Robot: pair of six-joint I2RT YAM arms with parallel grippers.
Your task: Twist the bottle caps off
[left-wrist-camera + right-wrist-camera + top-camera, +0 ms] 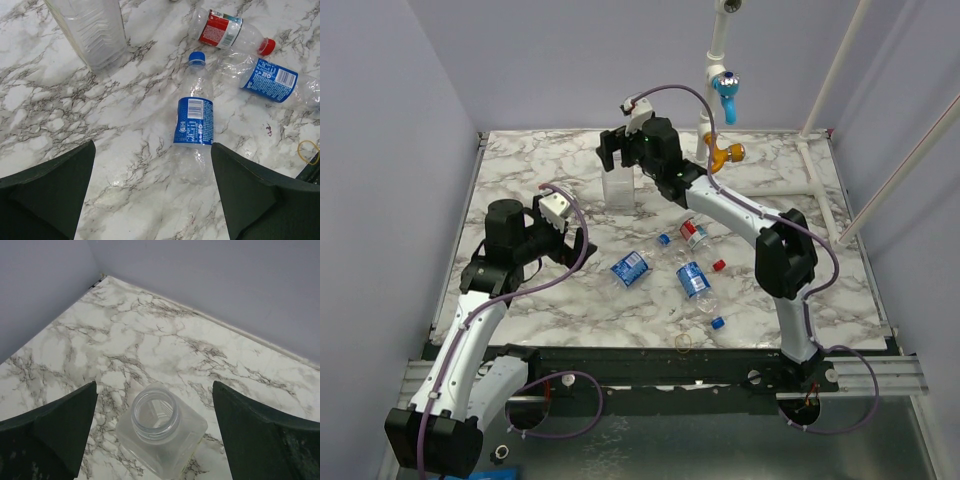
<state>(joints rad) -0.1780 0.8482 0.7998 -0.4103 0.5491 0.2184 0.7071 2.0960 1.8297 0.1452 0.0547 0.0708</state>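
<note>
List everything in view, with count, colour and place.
blue-label bottles: two, clear, lying mid-table
red-label bottle: one, clear, lying beside them, farther back
bottle caps: three, two blue and one red, at the bottles' neck ends
label-less bottle: one, clear, open-topped, upright toward the rear
rubber-band ring: one, yellowish, near the front edge
table: one, white-grey marble, under everything
pipe fitting: one, white with blue and orange parts, at the rear edge
left gripper: one, black, open, above the table facing the bottles
right gripper: one, black, open, over the label-less bottle
</note>
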